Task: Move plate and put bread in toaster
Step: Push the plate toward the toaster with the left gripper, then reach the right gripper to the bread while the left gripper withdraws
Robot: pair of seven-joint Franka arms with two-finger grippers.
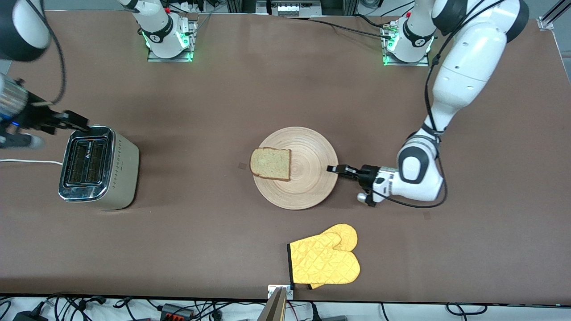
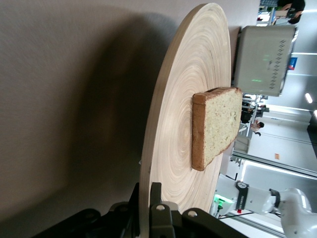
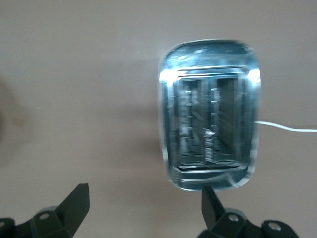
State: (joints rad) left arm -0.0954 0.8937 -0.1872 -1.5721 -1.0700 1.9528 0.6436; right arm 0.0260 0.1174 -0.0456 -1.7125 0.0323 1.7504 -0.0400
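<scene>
The left gripper [image 1: 332,169] has its jaws clenched on the rim of the plate [image 1: 312,187] at the end toward the left arm. The bread [image 1: 271,163] lies on the plate's opposite edge, toward the toaster [image 1: 99,167], over which the right gripper [image 3: 143,208] hangs released (moving).

The brown table [image 1: 285,89] carries 2 things directly. The toaster [image 1: 99,167] stands toward the right arm's end, its white cord [image 1: 26,161] trailing across the surface to the table's edge. The plate [image 1: 308,178] is held up near the middle. A yellow oven mitt [image 1: 324,260] lies nearer the front camera than the plate, close to the table's near edge.
</scene>
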